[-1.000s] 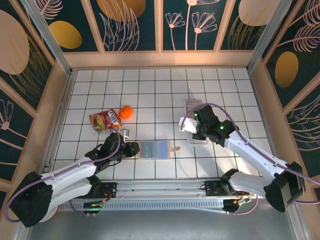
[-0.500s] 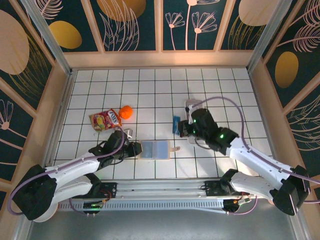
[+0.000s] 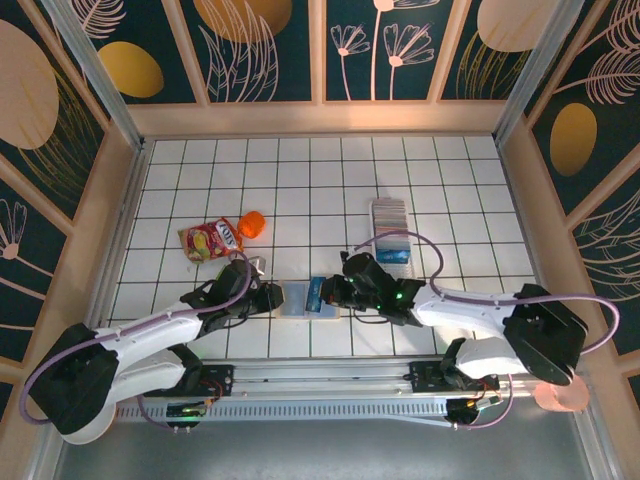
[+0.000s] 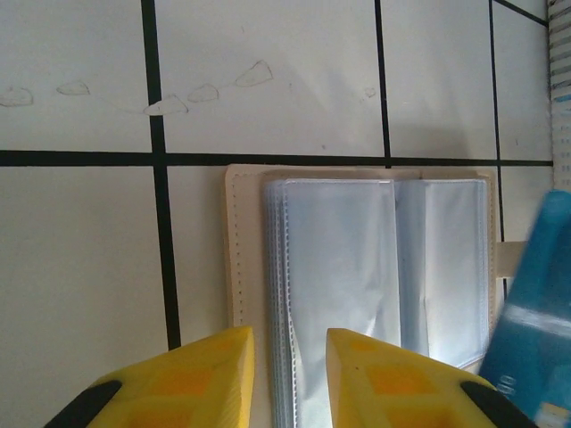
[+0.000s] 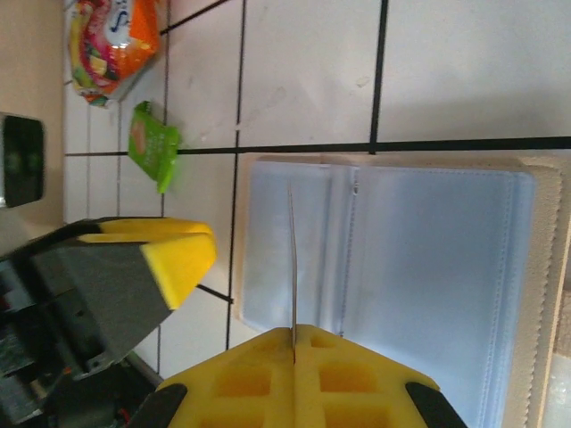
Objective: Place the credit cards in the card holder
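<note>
The right gripper clamps a thin blue plastic credit card by one end, edge-on just above the open beige leather-like card holder on the white tiled counter. The left gripper straddles the holder's edge, narrowly parted. Whether it is pinching, I cannot tell. The card looks stiff, light and slick, best held by its end, while the clear sleeves look floppy.
</note>
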